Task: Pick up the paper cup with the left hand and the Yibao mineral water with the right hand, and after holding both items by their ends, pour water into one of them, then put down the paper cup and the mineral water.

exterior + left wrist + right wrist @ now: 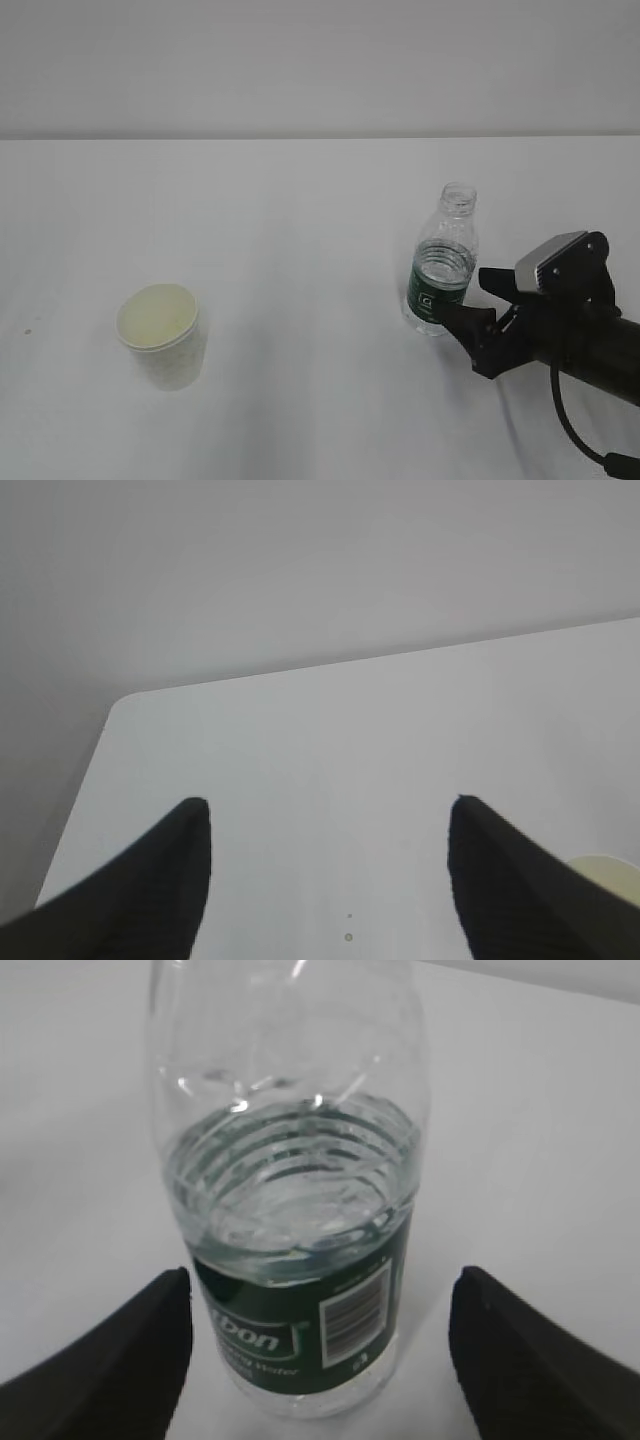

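The paper cup point(160, 335) stands upright at the left of the white table, pale yellowish inside; the left wrist view shows only a sliver of its rim point(608, 866) at the bottom right. The Yibao mineral water point(443, 262) stands upright at the right, uncapped and partly filled. My right gripper point(468, 296) is open just right of the bottle's base. In the right wrist view the bottle point(300, 1210) stands between the spread fingers of my right gripper point(320, 1275), touching neither. My left gripper point(330, 802) is open and empty over bare table, and it is out of the exterior view.
The white table point(320, 200) ends at a grey wall behind. The left wrist view shows the table's rounded far-left corner point(118, 705) and a small ring mark point(348, 937) between the fingers. A black cable point(575, 430) hangs from the right arm.
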Robot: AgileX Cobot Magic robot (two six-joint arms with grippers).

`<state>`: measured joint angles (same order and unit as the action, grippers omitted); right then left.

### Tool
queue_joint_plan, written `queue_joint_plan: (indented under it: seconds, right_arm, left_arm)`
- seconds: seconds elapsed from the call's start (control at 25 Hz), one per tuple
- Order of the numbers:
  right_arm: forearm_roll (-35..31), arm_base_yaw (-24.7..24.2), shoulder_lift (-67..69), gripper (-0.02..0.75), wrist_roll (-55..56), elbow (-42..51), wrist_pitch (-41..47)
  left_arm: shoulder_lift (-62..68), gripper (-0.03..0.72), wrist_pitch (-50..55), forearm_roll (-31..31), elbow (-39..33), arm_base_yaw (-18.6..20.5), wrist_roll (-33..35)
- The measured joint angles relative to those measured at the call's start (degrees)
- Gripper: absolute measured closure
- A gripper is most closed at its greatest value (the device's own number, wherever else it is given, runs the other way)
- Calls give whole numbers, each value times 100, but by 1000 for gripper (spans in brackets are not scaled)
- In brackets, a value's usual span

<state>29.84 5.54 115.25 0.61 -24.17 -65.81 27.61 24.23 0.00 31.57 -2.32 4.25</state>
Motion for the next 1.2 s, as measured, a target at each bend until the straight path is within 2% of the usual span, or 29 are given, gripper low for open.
queue_joint_plan:
  seconds: [1.2]
  right_arm:
    - [605, 0, 813, 127, 127, -740, -8]
  left_arm:
    - [2, 159, 0, 0, 0, 0, 0]
